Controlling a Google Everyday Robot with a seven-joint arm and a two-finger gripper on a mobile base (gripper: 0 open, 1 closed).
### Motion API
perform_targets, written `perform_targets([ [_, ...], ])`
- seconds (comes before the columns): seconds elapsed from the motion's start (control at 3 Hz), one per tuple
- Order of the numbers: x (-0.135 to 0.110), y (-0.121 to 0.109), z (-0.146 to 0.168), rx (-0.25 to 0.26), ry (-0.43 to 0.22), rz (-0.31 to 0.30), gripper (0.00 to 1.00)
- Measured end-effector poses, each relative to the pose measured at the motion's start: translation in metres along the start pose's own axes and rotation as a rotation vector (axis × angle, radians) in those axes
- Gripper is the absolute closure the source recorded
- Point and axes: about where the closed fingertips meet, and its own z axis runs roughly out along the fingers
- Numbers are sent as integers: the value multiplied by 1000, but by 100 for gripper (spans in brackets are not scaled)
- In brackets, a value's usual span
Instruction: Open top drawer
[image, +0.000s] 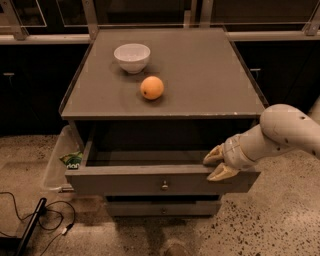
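The top drawer is seen pulled well out from the grey cabinet in the middle of the frame, its deep box exposed and its small round knob centred on the flat front. The end effector is placed at the right end of that front, at centre right of the frame. Its two pale fingers are set astride the upper edge, one inside the box and one against the outer face, so the panel is loosely straddled by them. The white arm is extended in from the right edge. On the counter above, a white bowl is placed at upper left, with an orange just below and right of it, apart from it. A narrower drawer front is visible beneath. Black cables are strewn on the speckled floor at lower left.
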Motion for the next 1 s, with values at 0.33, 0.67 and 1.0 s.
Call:
perform_targets([
  [0.33, 0, 0, 0, 0, 0, 0, 0],
  [0.67, 0, 0, 0, 0, 0, 0, 0],
  [1.0, 20, 8, 20, -32, -21, 55, 0],
])
